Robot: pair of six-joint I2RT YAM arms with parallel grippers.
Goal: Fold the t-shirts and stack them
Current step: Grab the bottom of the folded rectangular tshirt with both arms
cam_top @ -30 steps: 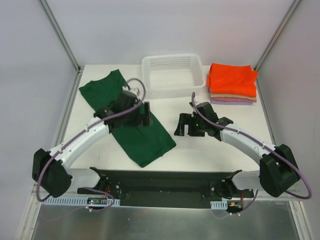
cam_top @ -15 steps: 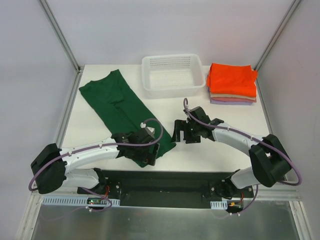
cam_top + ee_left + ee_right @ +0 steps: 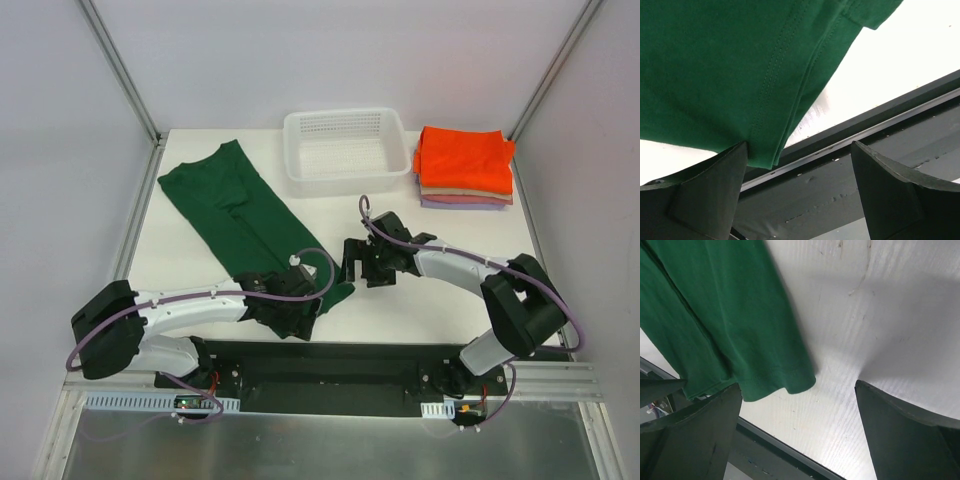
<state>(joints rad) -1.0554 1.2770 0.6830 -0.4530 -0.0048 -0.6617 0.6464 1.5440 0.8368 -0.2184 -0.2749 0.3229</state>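
Observation:
A dark green t-shirt [image 3: 250,225] lies flat and slantwise on the white table [image 3: 165,260], its hem toward the near edge. My left gripper [image 3: 298,318] is low at the hem's near corner and open. In the left wrist view that green t-shirt's [image 3: 730,70] corner rests against the inner face of the left finger [image 3: 710,192] of my left gripper [image 3: 799,146]. My right gripper [image 3: 355,268] is open just right of the hem's other corner. In the right wrist view the green t-shirt's [image 3: 715,315] corner lies between the tips of my right gripper [image 3: 797,386], untouched. Folded t-shirts [image 3: 464,160] are stacked at the back right, orange on top.
A white mesh basket [image 3: 345,150] stands at the back middle, left of the stack. The black base rail [image 3: 330,365] runs along the table's near edge, right under my left gripper. Metal frame posts [image 3: 120,70] rise at the back corners.
My left arm swung from over the shirt's middle down to its near hem corner, and its jaws have begun narrowing. My right gripper slid left toward the hem's right corner.

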